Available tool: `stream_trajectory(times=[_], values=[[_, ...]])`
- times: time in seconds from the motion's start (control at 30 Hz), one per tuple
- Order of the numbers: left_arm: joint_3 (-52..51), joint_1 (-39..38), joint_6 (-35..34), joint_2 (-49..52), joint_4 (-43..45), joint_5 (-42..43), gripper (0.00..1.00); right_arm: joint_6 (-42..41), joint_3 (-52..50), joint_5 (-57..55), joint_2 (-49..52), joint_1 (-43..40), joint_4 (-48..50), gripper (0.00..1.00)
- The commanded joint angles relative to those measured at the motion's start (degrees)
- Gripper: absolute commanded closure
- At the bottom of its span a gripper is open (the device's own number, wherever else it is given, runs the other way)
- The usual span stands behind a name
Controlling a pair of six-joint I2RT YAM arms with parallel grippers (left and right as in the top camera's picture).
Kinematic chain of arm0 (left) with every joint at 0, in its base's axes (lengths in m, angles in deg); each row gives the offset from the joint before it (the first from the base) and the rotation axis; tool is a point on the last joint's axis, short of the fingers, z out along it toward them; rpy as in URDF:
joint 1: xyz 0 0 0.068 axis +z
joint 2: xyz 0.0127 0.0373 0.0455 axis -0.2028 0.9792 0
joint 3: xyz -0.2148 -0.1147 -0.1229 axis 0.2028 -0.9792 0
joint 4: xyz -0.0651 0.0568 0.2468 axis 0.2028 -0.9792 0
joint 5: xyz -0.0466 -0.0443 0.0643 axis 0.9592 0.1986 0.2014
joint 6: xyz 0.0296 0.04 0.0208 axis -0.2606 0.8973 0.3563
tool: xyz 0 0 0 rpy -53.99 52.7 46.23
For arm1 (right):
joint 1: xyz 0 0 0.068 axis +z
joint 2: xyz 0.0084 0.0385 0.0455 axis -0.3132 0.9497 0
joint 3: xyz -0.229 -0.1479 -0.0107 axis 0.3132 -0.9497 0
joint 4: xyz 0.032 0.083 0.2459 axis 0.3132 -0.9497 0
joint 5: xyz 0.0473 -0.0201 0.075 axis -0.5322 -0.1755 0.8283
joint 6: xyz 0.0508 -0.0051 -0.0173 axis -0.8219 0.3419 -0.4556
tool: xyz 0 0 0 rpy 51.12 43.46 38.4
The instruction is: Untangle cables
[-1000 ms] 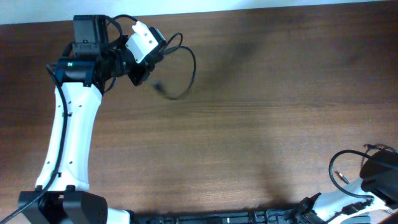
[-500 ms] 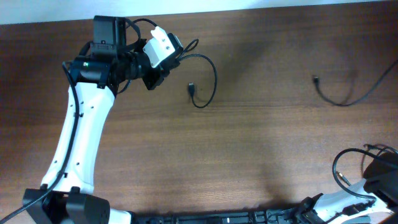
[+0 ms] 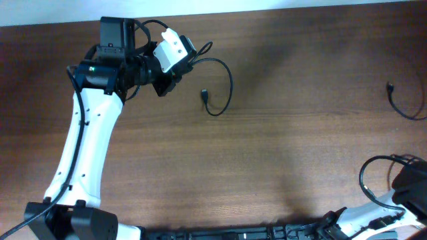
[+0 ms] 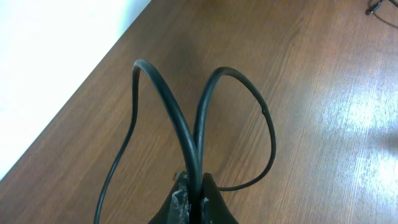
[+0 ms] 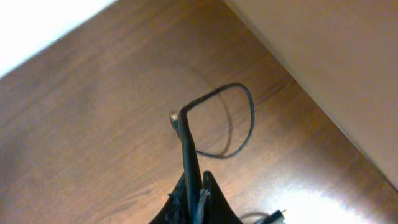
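My left gripper [image 3: 179, 65] at the table's far left is shut on a thin black cable [image 3: 229, 85]. That cable loops out to the right and ends in a small plug [image 3: 205, 95] hanging above the wood. In the left wrist view the jaws [image 4: 193, 194] pinch the cable [image 4: 181, 121], which rises in two arches. My right gripper [image 5: 194, 200] is shut on a second black cable [image 5: 247, 115] that curls into a loop with a plug [image 5: 175, 117] at its end. That cable hangs at the right edge and runs out of frame.
The right arm [image 3: 408, 188] sits at the near right corner with a thin black loop [image 3: 371, 175] beside it. A small connector [image 5: 278, 215] lies near the right jaws. The table's far edge meets a white surface [image 3: 267, 5].
The left arm swung right with its cable, then stopped. The cable piece on the right came into view and moved toward the right edge. The loop by the right arm shifted slightly.
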Motion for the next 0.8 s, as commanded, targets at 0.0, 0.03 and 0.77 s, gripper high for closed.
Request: stream_trajectory(times=[0.0, 0.03, 0.77], values=[[0.0, 0.0, -0.7, -0.9, 0.0, 1.3, 1.00, -0.1, 0.4, -3.2, 2.8, -0.4, -1.9, 0.96], [0.0, 0.0, -0.7, -1.0, 0.0, 1.3, 1.00, -0.1, 0.3, -3.6, 3.6, -0.4, -2.5, 0.96], [0.0, -1.3, -0.7, -1.0, 0.0, 3.9, 1.00, 24.1, 0.0, 38.4, 13.1, 2.6, -12.4, 0.38]])
